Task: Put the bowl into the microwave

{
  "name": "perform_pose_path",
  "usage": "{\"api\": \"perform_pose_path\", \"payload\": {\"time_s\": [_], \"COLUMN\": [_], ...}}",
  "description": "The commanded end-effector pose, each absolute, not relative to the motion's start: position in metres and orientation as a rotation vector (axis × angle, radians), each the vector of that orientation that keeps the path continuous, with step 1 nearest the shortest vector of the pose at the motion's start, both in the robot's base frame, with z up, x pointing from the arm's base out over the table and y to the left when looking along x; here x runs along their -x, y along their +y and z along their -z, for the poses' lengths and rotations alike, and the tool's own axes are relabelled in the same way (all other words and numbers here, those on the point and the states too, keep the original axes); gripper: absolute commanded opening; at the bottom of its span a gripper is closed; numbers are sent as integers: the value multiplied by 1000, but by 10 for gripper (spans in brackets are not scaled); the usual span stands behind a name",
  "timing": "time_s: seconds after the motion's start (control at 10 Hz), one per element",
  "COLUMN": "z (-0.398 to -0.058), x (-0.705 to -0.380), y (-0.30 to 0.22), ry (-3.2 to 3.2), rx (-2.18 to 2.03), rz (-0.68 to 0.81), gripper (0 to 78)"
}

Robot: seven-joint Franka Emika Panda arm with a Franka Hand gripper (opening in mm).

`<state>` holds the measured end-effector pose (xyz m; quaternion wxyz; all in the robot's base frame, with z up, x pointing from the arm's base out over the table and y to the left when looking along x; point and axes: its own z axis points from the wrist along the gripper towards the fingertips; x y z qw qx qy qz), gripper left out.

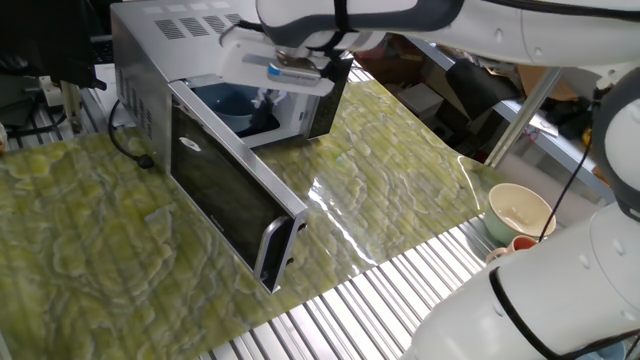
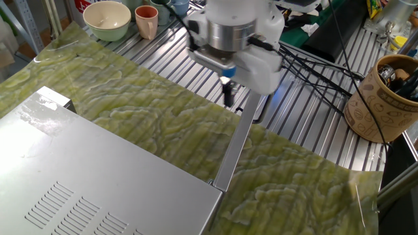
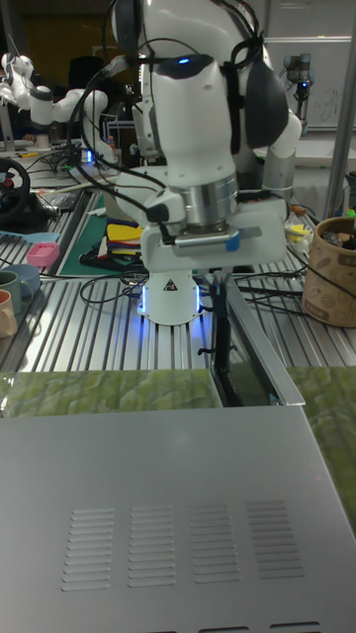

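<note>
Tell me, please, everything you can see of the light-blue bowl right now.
The bowl is small, round, glossy and light blue. It sits upright inside the open microwave, toward the left of the cavity. Only one fixed view shows it, and the gripper partly hides its right side. The fingers are not touching it.

White arm's hand [image 3: 210, 302] in front of the silver microwave [image 3: 168, 514], beside its open door [image 3: 247, 346].

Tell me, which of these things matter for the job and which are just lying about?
Part of the job: bowl, sitting inside the open microwave; gripper.

Just lying about: cream bowl, pink cup, brown container, cables.
</note>
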<state>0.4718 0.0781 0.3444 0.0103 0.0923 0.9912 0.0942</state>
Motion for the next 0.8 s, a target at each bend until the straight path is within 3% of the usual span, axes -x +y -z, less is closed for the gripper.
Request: {"api": "perform_pose_path", "payload": {"time_s": [0.1, 0.8], "z": [-351, -345], "x": [-474, -469], "y": [91, 128], "ry": [3091, 3103], "rx": [-278, -282], "rz": [-363, -409], "gripper": [11, 11]}}
